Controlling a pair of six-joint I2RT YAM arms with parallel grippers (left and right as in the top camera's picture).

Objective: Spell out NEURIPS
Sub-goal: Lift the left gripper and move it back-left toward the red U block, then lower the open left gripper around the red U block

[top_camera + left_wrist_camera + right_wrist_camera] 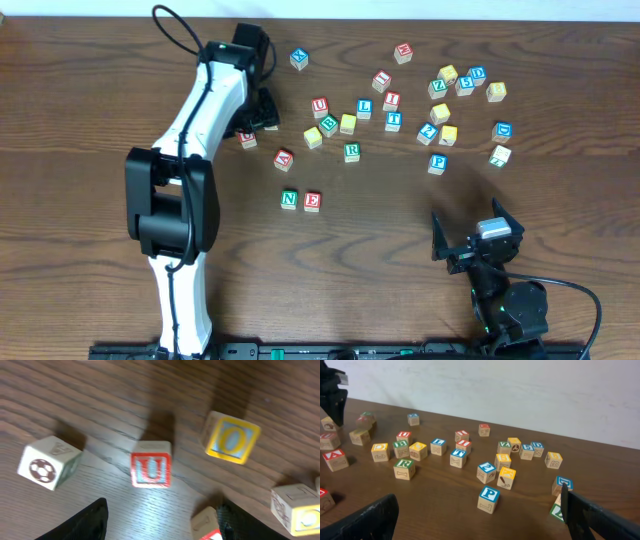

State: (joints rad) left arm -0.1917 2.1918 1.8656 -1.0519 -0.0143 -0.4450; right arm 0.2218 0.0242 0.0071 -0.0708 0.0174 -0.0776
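Observation:
A green N cube [289, 199] and a red E cube [312, 201] sit side by side in the middle of the table. The red-framed U cube [319, 105] [150, 469] lies just ahead of my left gripper [262, 108] [162, 527], which is open over bare wood. A small cube [207, 525] rests against its right finger. Green R [352, 152] [404, 468], red I [392, 100] and blue P [437, 163] [489, 499] lie loose among the scattered cubes. My right gripper [478, 235] [480, 525] hangs open near the front right, holding nothing.
Other cubes are scattered across the back: a yellow O [231, 440], a soccer-ball cube [47, 462], an A [284, 158], an L [364, 106], a T [393, 121] and a cluster at the far right [465, 85]. The left arm [190, 150] stretches over the table's left side.

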